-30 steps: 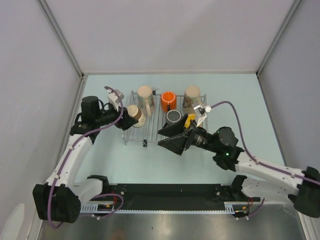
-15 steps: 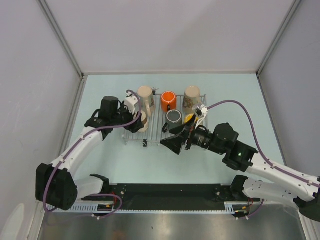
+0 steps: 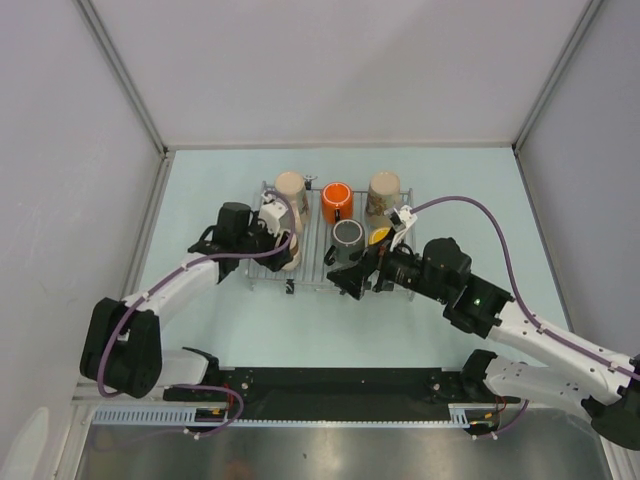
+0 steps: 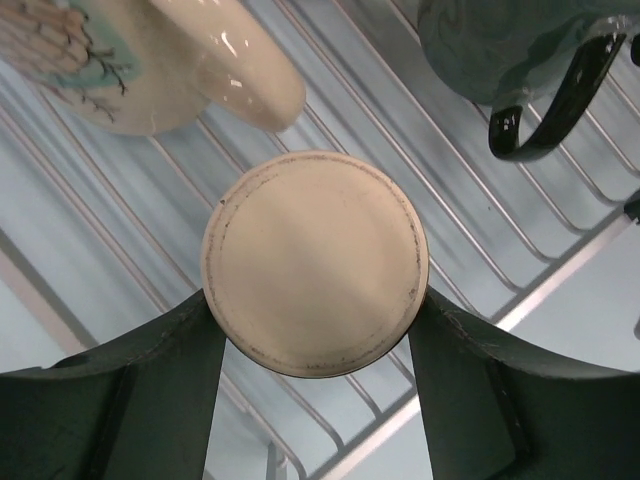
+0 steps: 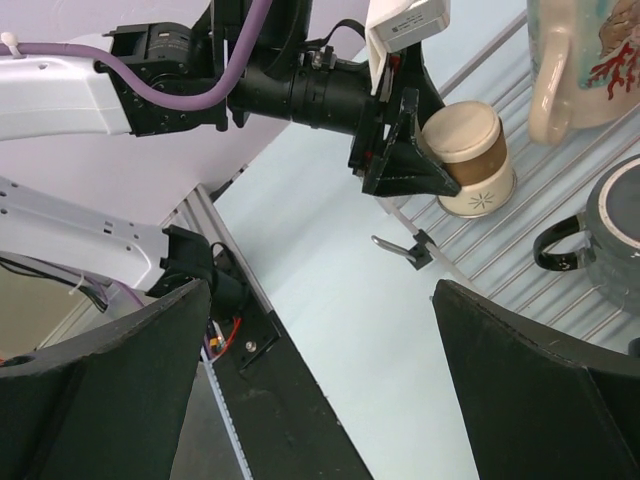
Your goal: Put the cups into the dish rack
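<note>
The dish rack (image 3: 305, 272) lies mid-table. On it stand a beige mug (image 3: 290, 188), an orange mug (image 3: 337, 203), a second beige mug (image 3: 383, 192), a dark grey mug (image 3: 348, 235) and a yellow mug (image 3: 380, 238), which my right arm partly hides. My left gripper (image 3: 283, 246) is shut on a beige cup with a brown band (image 4: 315, 262), held base-up over the rack's near left corner (image 4: 450, 220). The cup also shows in the right wrist view (image 5: 470, 160). My right gripper (image 5: 322, 290) is open and empty, over the table at the rack's front edge (image 3: 350, 280). No steel cup is in view.
A black clip (image 5: 418, 252) sticks out from the rack's front edge. In the left wrist view the first beige mug (image 4: 130, 60) and the dark grey mug (image 4: 500, 40) stand close beyond the held cup. The black base rail (image 3: 330, 385) runs along the near edge. Grey walls enclose the table.
My left arm has lowered the beige cup over the rack's near left corner. My right wrist has drawn back slightly, its gripper still open.
</note>
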